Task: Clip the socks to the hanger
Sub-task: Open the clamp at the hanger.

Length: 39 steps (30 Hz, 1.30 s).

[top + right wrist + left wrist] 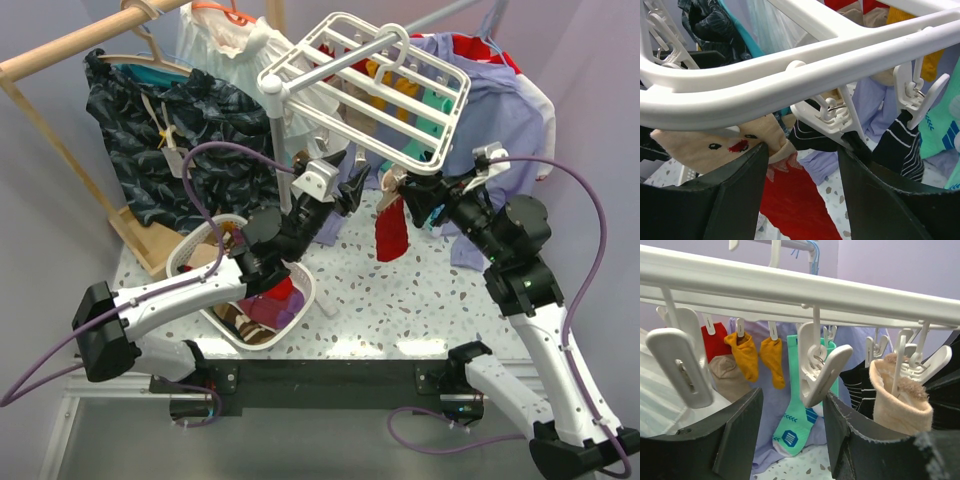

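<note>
Red sock (pixel 392 238): hanging below the near edge of the hanger (pixel 452 120), above the bench (pixel 400 300), tan cuff (pixel 700 145) uppermost.
Right gripper (pixel 802 150): jaws standing open beside the cuff.
Left gripper (pixel 792 400): jaws standing open around a white clip (pixel 816 367).

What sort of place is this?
Probably a laundry corner staged for testing: a hanger hung with socks, a basket of clothes, and garments on a wooden rail.
</note>
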Motion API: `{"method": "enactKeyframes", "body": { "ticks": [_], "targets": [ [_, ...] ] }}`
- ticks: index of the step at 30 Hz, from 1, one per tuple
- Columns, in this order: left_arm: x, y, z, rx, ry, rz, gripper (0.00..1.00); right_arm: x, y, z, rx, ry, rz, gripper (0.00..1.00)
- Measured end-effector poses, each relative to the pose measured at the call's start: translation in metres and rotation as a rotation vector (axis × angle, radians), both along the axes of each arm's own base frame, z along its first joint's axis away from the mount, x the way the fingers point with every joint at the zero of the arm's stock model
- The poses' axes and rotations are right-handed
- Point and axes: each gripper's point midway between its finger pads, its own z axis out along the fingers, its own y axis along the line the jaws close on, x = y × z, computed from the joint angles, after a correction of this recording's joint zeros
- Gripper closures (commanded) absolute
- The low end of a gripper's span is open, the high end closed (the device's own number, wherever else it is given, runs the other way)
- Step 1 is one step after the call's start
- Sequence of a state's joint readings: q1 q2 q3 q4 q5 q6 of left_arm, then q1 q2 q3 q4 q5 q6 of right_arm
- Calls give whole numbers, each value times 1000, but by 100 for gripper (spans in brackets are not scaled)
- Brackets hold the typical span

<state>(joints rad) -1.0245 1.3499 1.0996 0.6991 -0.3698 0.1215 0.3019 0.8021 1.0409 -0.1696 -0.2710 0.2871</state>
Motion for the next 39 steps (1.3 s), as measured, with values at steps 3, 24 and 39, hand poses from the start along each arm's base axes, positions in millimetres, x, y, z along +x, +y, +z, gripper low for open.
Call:
{"method": "enactKeyframes", "body": {
  "ticks": [3,24,39],
  "targets": [
    [1,-4,-3,17,-11,5,45,-2,-1,1,1,-5,-1,39],
    [-12,-10,4,65,-133,155,69,-6,-2,6,6,-19,-1,39],
    [-10,-7,5,48,-137,183,43,-10,-3,10,10,-34,-1,38]
  ]
}}
